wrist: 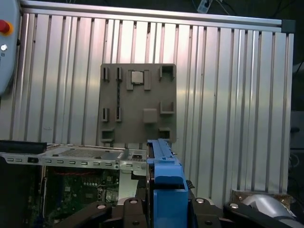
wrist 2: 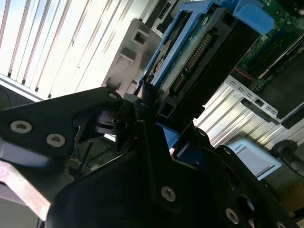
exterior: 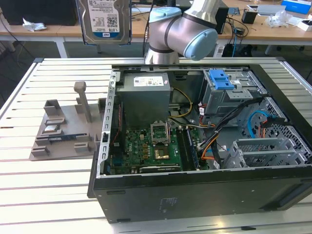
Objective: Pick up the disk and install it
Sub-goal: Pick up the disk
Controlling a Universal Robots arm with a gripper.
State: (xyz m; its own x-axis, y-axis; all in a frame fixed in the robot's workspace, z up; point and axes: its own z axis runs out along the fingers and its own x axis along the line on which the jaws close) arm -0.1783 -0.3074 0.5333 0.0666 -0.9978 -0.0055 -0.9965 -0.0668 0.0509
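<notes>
- The disk (exterior: 105, 19) is a flat silver hard drive with a white-and-blue label, and a blue plastic carrier rail runs along its sides.
- In the second wrist view I see its other face (wrist 2: 190, 52): a green circuit board and a row of connector pins, with the blue rail at the edge.
- In the first wrist view the disk (wrist: 164, 166) shows edge-on, mostly as the blue rail.
- The claw (wrist 2: 151, 111) is closed tight on the disk. Its black fingers (wrist 2: 142, 137) press on the blue-framed end of the drive.
- In the exterior view the disk hangs upright in the air, label toward the camera, high above the gap between the fixture plate and the case.
- The arm (exterior: 183, 29) stands just behind the computer case (exterior: 195, 195), and the disk is at the exterior view's left of the arm's elbow joint.
- The case lies open on its side. Inside I see the motherboard (exterior: 146, 146), a grey power supply box (exterior: 145, 95), and a metal drive cage with a blue latch piece (exterior: 222, 79).
- The grey fixture plate (exterior: 58, 136) lies just beside the case, at the exterior view's left.
- Bundles of cables (exterior: 214, 131) lie between the motherboard and the drive cage, so free room there is narrow.
</notes>
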